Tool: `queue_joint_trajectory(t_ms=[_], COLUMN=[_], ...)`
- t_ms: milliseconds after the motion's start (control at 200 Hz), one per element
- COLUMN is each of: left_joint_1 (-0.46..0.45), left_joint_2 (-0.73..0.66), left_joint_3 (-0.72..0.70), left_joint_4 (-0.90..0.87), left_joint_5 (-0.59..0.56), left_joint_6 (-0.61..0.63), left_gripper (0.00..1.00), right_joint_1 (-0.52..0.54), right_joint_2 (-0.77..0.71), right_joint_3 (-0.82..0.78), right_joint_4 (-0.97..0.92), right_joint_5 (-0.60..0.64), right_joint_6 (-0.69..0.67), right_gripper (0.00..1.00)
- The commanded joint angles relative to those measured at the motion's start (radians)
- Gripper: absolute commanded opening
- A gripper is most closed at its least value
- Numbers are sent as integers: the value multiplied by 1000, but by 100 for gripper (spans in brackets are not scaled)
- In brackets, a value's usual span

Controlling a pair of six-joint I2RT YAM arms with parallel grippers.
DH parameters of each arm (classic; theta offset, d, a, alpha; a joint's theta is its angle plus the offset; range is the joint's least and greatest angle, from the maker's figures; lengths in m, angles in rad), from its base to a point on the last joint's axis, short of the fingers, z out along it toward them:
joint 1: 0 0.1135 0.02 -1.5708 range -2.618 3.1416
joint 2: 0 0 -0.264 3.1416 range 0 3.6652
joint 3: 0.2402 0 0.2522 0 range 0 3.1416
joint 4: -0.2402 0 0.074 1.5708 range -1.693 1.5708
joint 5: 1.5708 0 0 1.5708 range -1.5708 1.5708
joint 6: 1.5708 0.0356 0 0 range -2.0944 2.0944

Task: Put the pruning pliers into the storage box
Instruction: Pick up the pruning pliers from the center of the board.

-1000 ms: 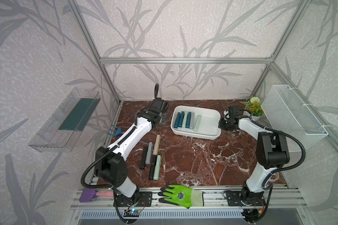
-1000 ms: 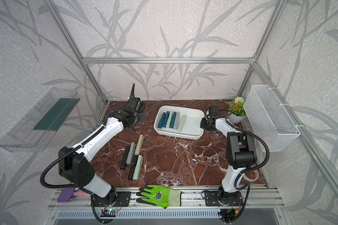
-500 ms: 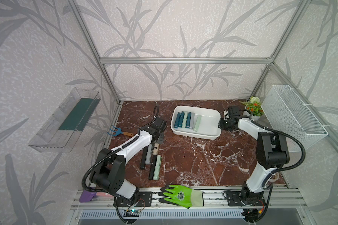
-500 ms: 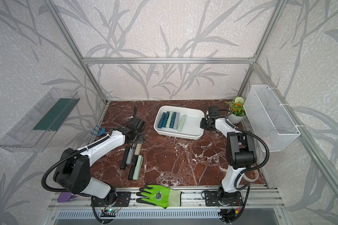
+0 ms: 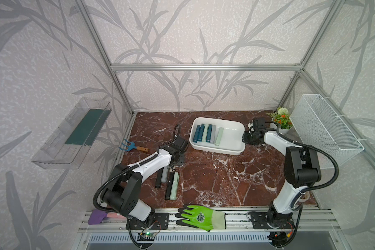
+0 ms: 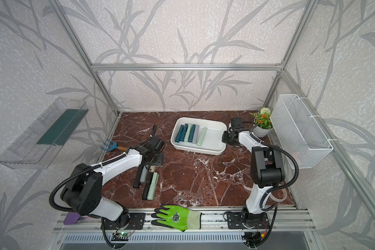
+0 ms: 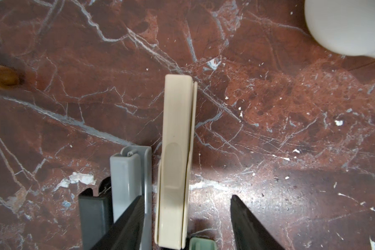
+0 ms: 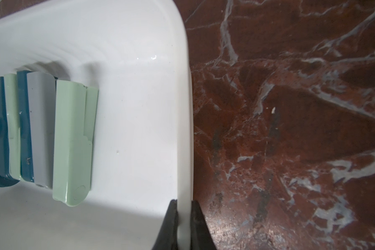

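The marble table [image 5: 225, 184] carries the storage box [image 5: 230, 140] far and right of centre, with six pruning pliers [image 5: 207, 134] packed side by side at its left end. The right gripper [image 8: 184, 205] is pinched tight on the box's right rim; if that pinch slips or tugs, the box may skid. The loose pliers [image 5: 171, 186] lie close together at near left. The left gripper [image 7: 187, 197] hangs half spread astride the beige pliers [image 7: 177, 151], gripping nothing. One finger overlaps the grey pliers [image 7: 126, 184] just beside, so closing may catch both, or jostle the pale green pliers [image 7: 201, 242].
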State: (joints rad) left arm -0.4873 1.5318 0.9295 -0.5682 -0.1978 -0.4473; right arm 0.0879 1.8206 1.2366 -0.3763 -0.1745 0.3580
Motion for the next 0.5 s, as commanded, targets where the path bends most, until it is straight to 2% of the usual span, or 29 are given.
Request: queue_joint_trajectory(t_ms=[0,495], left_joint_1=[0,0], left_joint_2=[29,88], left_joint_3=[-15,-15], left_joint_4=[15,35], left_joint_5=[8,-5], left_joint_6=[-27,-27], left_gripper=[63,54], right_joint_1=[7,7], right_joint_2=[2,8], right_joint_3=[-5,-1], right_joint_4=[-91,-93], right_joint_5=[12,13], right_joint_6=[-28,-28], right_gripper=[11,11])
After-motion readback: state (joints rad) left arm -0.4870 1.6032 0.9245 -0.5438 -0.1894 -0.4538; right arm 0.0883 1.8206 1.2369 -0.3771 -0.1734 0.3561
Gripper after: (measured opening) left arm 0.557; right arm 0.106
